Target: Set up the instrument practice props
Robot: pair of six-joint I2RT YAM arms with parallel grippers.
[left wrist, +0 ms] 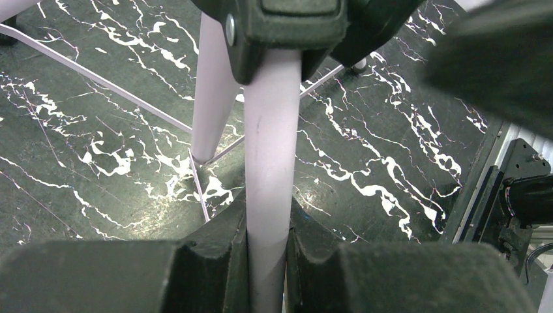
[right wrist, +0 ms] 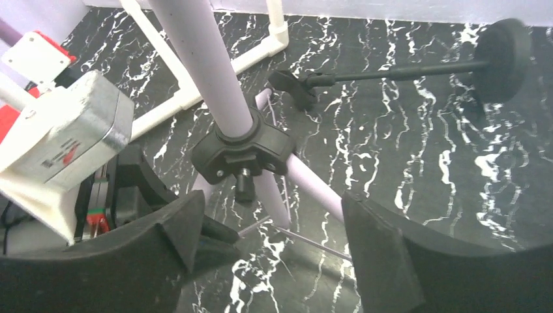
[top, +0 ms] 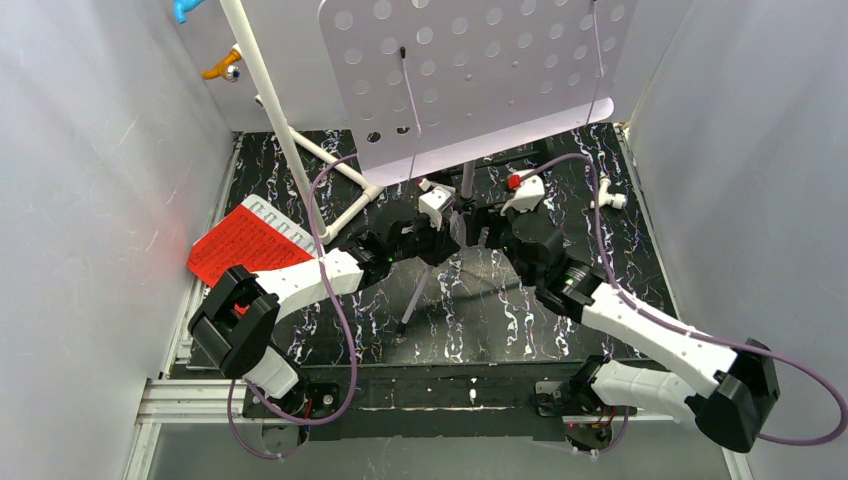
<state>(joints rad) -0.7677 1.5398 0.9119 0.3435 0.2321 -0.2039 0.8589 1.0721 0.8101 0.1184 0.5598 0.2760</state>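
The lilac perforated music stand (top: 470, 70) stands upright at the back centre of the mat, its tripod legs (top: 418, 290) spread below. My left gripper (left wrist: 267, 235) is shut on a lilac leg tube (left wrist: 269, 150) just under the black hub (left wrist: 287, 26). From the right, my right gripper (right wrist: 274, 228) faces the hub (right wrist: 241, 150), open, with nothing between its fingers (right wrist: 372, 241). The red music sheet (top: 250, 240) lies against the left wall. The black microphone stand (right wrist: 391, 72) lies on its side, round base (right wrist: 499, 55) toward the back right.
The white PVC pipe frame (top: 275, 110) slants from the back left down to the mat beside the stand. White walls close in both sides. Orange (top: 222, 68) and blue (top: 185, 10) clips hang at the back left. A small white fitting (top: 608, 200) lies at the right.
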